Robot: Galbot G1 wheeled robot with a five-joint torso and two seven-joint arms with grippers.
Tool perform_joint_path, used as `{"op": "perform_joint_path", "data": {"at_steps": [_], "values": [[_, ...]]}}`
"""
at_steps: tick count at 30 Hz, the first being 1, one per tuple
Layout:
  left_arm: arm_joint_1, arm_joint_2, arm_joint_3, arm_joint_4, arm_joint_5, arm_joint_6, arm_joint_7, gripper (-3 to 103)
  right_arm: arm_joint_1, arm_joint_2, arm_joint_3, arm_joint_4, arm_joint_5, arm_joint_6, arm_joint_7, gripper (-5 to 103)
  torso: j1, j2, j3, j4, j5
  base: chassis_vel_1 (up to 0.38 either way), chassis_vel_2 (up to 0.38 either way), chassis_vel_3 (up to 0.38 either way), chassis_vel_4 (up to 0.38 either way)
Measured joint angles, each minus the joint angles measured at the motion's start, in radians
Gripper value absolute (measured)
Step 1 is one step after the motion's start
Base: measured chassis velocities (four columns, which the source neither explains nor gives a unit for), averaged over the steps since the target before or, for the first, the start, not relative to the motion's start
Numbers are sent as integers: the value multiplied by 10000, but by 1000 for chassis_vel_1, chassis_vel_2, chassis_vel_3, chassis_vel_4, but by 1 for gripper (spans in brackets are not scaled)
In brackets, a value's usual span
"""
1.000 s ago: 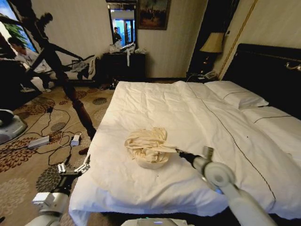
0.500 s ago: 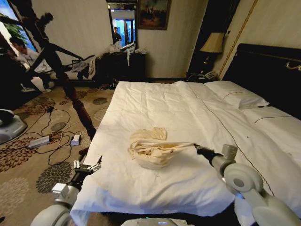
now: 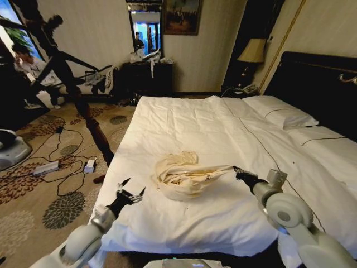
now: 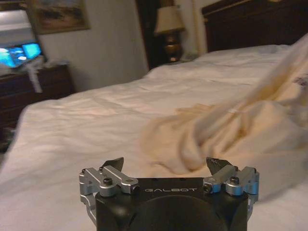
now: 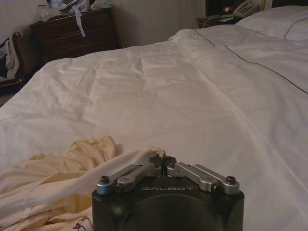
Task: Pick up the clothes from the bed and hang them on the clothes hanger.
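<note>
Since a moment ago our left gripper (image 3: 130, 193) has swung in toward the bed (image 3: 184, 120), fingers spread, at nine o'clock of the clothes (image 3: 181, 176); our right gripper (image 3: 237, 171) pinches a stretched fold at three o'clock.

Left gripper (image 4: 166, 167) was spread wide over the bed (image 4: 86, 120), just short of the crumpled cream clothes (image 4: 226, 130), lamp (image 4: 169, 21) behind.
</note>
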Motion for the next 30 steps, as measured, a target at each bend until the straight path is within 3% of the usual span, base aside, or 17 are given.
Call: {"op": "perform_joint_path", "data": {"at_steps": [5,8,12,14,24,30], "values": [[-1378,-10,1599,496,-52,-51,-108,96,-6,4,9,-20,16,-25,6,0,-1,1,-1,1,0,0,0,0,0],[-2445,-416,2482,982,-7,-179,-296,94,-41,-2,82,-37,39,-33,34,0,0,0,0,-1,0,0,0,0,0],[-2829,-915,2625,1407,51,-268,-472,91,-109,0,145,-34,48,-50,71,0,-1,0,0,0,-1,0,0,0,0],[-2927,-1270,2637,1720,190,-369,-596,81,-159,-3,197,-29,51,-73,82,0,-1,0,0,0,0,0,0,0,0],[-2178,-2075,2235,2113,-331,-228,-1018,77,-103,16,188,-84,45,-92,91,0,-2,0,-2,4,0,0,0,0,0],[-2846,-2989,2447,2814,-585,-52,-1384,72,-124,-97,318,-7,191,-92,140,0,-2,0,-2,-2,-1,0,0,0,0]]}}
